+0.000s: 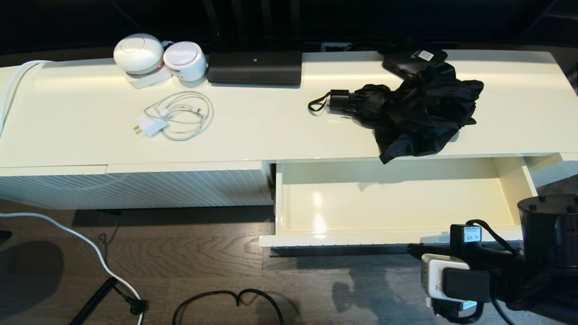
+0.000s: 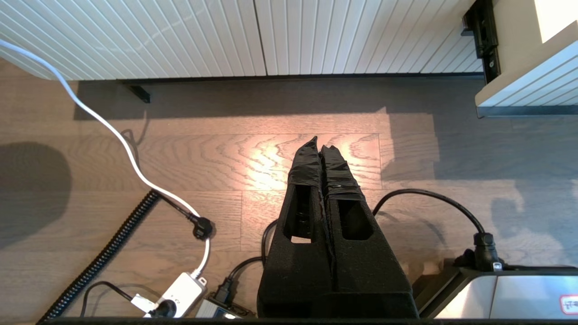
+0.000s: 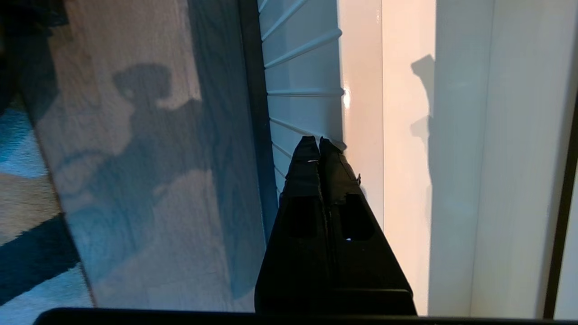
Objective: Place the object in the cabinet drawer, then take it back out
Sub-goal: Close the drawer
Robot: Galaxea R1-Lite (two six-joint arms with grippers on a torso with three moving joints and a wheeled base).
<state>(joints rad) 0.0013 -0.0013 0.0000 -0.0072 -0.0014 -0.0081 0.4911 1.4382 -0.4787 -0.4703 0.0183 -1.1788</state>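
The long, glossy cream-white cabinet top [image 1: 280,131] carries everything, and under its right half the wide, shallow cream-white cabinet drawer [image 1: 397,237] stands pulled out, its glossy inside bare. To the left of the drawer is a ribbed cream front panel [image 1: 135,187] with no handle.

On the cabinet top, toward its right end and reaching the front edge directly above the drawer, lies the black compact folding umbrella [image 1: 420,113] with loose, rumpled fabric. Its long axis runs roughly along the cabinet's length: the short black handle [image 1: 338,101] and wrist-strap loop [image 1: 316,106] point toward the cabinet's left end, and the bunched canopy spreads toward the right end, one fold hanging a little over the front edge. Behind it, at the back edge, a small flat black box with a white label [image 1: 413,59] touches or lies just beside the fabric.

The right gripper [image 3: 318,141] hovers low beside the drawer's ribbed front at its right end, fingers pressed together and holding nothing. The umbrella lies up and back from it, across the open drawer. This arm is plainly the nearer one, so I judge that it must rise over the drawer front and reach to the handle end or the canopy's middle.

The left gripper [image 2: 319,141] is parked over the wooden floor [image 2: 226,158] in front of the ribbed panel, fingers closed and empty, well apart from the umbrella.
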